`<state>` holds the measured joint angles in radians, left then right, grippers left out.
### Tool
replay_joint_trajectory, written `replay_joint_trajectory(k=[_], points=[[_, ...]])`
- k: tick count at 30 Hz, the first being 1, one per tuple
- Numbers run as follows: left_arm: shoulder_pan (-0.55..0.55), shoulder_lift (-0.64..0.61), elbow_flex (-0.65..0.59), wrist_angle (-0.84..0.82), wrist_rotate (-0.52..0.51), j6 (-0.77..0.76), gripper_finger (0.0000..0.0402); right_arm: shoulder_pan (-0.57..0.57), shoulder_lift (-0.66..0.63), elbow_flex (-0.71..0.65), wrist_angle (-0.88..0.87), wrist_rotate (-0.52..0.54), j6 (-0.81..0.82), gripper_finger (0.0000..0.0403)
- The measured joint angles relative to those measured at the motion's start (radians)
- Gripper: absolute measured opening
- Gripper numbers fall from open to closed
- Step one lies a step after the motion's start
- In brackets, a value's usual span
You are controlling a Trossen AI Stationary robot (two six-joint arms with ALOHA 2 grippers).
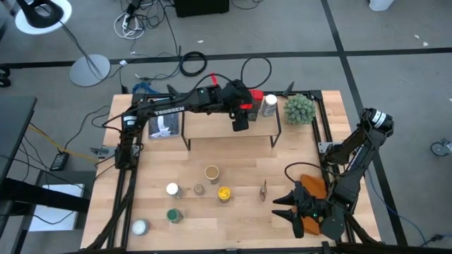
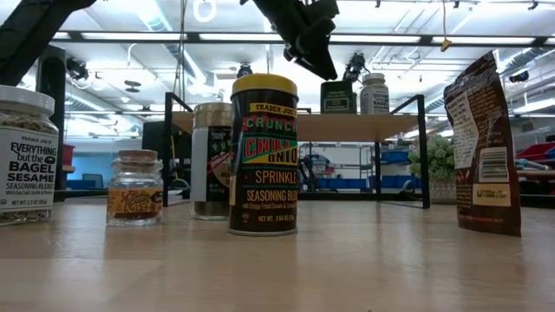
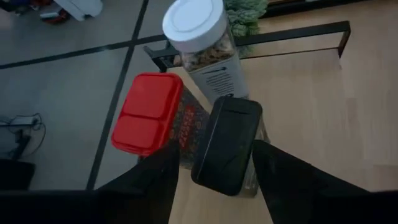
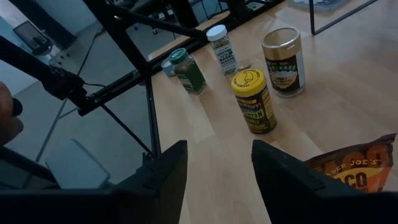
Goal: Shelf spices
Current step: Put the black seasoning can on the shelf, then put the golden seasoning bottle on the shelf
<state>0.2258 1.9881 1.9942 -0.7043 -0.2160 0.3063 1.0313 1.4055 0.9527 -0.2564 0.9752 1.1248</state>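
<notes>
Black-lidded tin's (image 3: 227,144) lower body behind the left claw's fingers (image 3: 149,180); shelf (image 3: 298,87) legs in view.

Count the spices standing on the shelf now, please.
3, all near its right end, close together: a white-lid jar, a red-lid tin and a black-lid jar. Others may hide behind them.

The left arm reaches far across, its gripper (image 1: 241,121) pointing down with fingers slightly parted, while the right gripper (image 1: 291,207) waits low, half-open.

Grey floor (image 1: 296,28), black cables (image 1: 192,63), white lamp base (image 1: 90,69), ceiling strip lights (image 2: 416,39).
</notes>
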Motion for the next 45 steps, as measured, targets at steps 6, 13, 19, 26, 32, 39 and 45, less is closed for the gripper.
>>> replay_joint_trajectory(k=[6, 13, 19, 26, 32, 39, 45], points=[[-0.018, -0.001, 0.009, -0.011, 0.004, 0.001, 0.0209, 0.0, 0.0, 0.0, 0.0, 0.0, -0.001, 0.018], [-0.034, -0.001, 0.126, -0.102, 0.009, 0.007, 0.0209, 0.0, 0.0, 0.0, 0.0, 0.0, -0.001, 0.018], [-0.05, -0.003, 0.241, -0.214, 0.01, 0.005, 0.0209, 0.002, 0.0, 0.0, 0.0, 0.0, -0.001, 0.018], [-0.102, -0.075, 0.177, -0.217, 0.01, -0.066, 0.0209, 0.003, 0.0, 0.0, -0.001, 0.0, -0.001, 0.018], [-0.173, -0.203, -0.062, -0.061, -0.016, -0.118, 0.0209, 0.003, 0.0, 0.0, -0.005, 0.0, -0.002, 0.018], [-0.281, -0.439, -0.444, 0.198, -0.022, -0.185, 0.0209, 0.002, 0.0, 0.0, -0.009, 0.0, -0.002, 0.018], [-0.366, -0.64, -0.699, 0.303, -0.052, -0.283, 0.0209, -0.027, 0.0, 0.0, -0.01, 0.0, -0.019, 0.018]])
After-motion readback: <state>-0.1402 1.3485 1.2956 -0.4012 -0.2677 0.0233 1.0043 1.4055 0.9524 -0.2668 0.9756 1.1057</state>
